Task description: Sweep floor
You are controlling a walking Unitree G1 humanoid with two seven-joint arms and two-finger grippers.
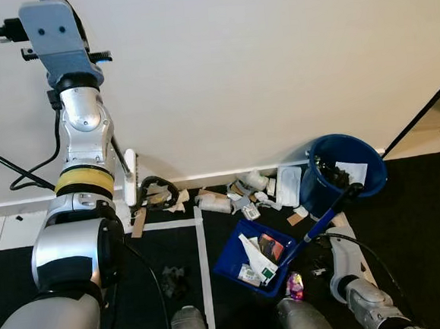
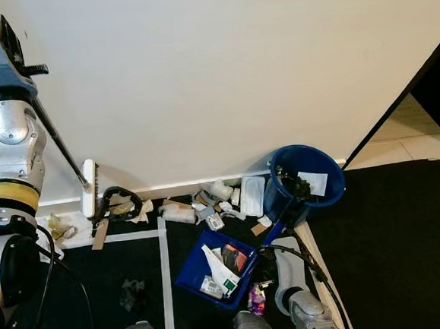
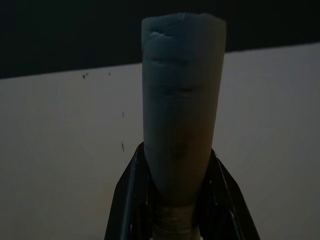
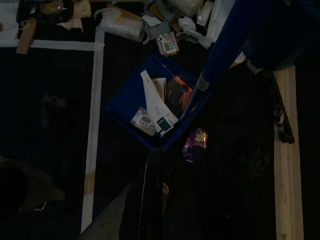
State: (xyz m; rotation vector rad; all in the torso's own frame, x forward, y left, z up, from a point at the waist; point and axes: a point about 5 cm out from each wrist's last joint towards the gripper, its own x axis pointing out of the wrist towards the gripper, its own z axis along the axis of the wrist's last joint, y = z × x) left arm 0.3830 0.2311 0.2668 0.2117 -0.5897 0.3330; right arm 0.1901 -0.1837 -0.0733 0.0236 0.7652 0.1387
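Broom (image 2: 89,188): white head down at the foot of the white wall (image 1: 258,70), on the pale floor strip left of the debris, thin dark handle running up and left to the raised left arm. Left claw (image 3: 177,200): wrist view shows both black fingers (image 3: 131,200) clamped on a grey-blue padded grip (image 3: 182,100), presumably the broom handle's top end. Blue dustpan (image 1: 254,257) sits on the black mat (image 2: 394,242) just right of the white tape line (image 2: 166,275), loaded with paper scraps, cards and a dark packet; its blue handle (image 1: 327,217) angles up-right toward the blue bucket (image 1: 346,171). Bucket stands near the wall, right of the dustpan, with dark bits and a white paper inside. Loose litter (image 1: 245,197) strung along the baseboard between broom head and bucket: crumpled wrappers, a white tray, cardboard bits, a black ring-shaped item (image 2: 120,203) beside the broom head. Small pink-purple wrapper (image 4: 196,140) on the mat, just beside the dustpan's near corner. Dark crumpled lump (image 2: 132,292) on the mat left of the tape. Right claw (image 4: 172,195): low, just right of the dustpan, too dark to tell if the fingers are apart or together. Right forearm low at the mat's right side, near a pale wood strip (image 4: 287,150).
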